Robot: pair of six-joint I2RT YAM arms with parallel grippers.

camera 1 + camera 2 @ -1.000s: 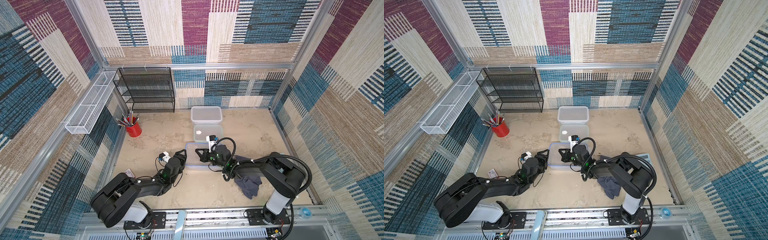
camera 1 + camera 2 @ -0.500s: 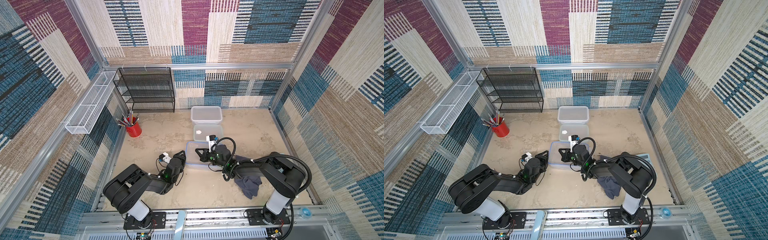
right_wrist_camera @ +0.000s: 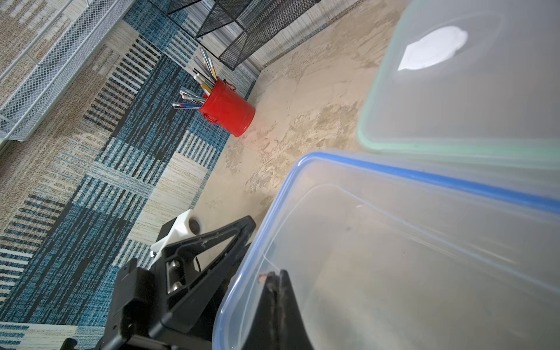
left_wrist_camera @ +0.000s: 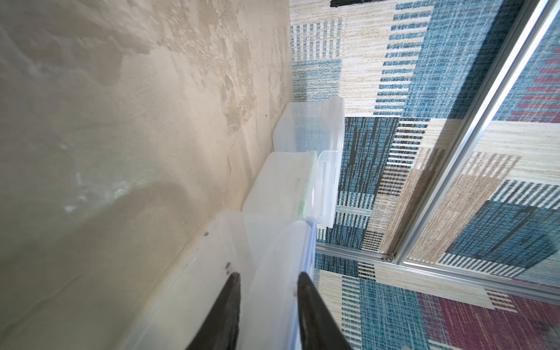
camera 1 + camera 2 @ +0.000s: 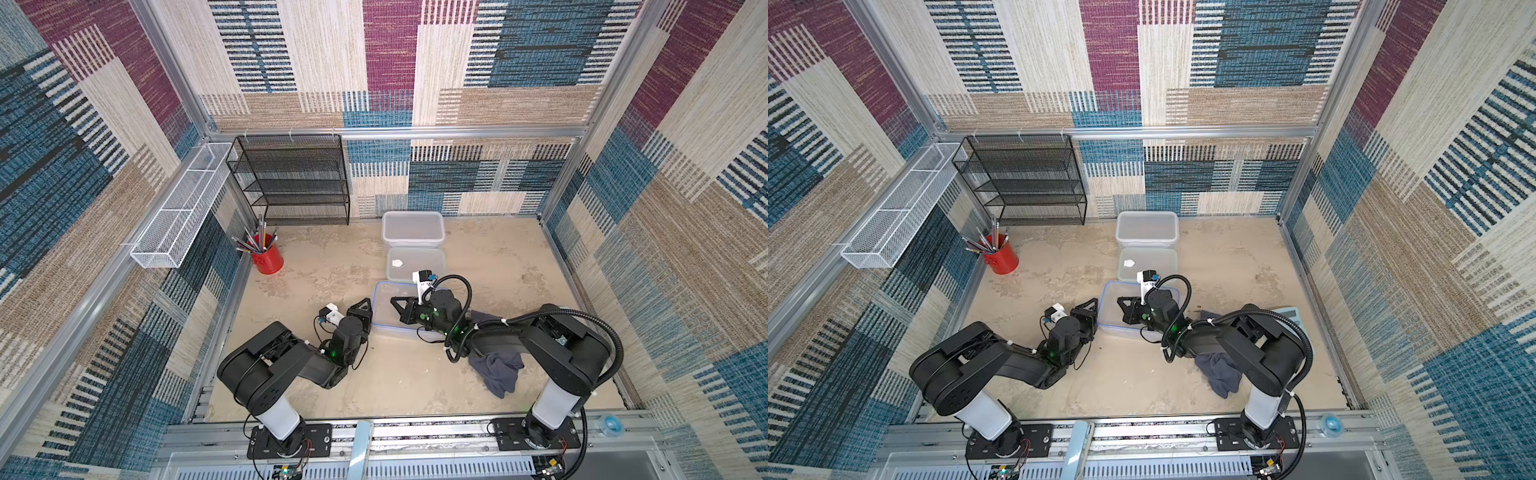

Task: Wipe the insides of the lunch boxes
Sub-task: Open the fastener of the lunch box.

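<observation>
Three lunch boxes stand in a row. The deep frosted one (image 5: 412,226) is farthest, a smaller green-rimmed one (image 5: 415,264) sits in the middle, and a shallow clear blue-rimmed one (image 5: 384,324) is nearest. My right gripper (image 3: 275,274) is shut and empty inside the blue-rimmed box (image 3: 394,257), with its tip close to the left wall. My left gripper (image 4: 269,277) is open outside that wall (image 4: 266,257), one finger low and one near the rim. In both top views the grippers (image 5: 368,305) (image 5: 1120,300) face each other across this wall. A grey cloth (image 5: 496,368) lies under my right arm.
A red cup of pencils (image 5: 266,255) stands at the left wall. A black mesh shelf (image 5: 291,183) is at the back left, and a white wire basket (image 5: 183,208) hangs on the left wall. A calculator (image 5: 1289,316) lies behind the right arm.
My left arm has folded in and its gripper has come up against the blue-rimmed box's left wall, jaws narrower than before. The right arm has stayed put.
</observation>
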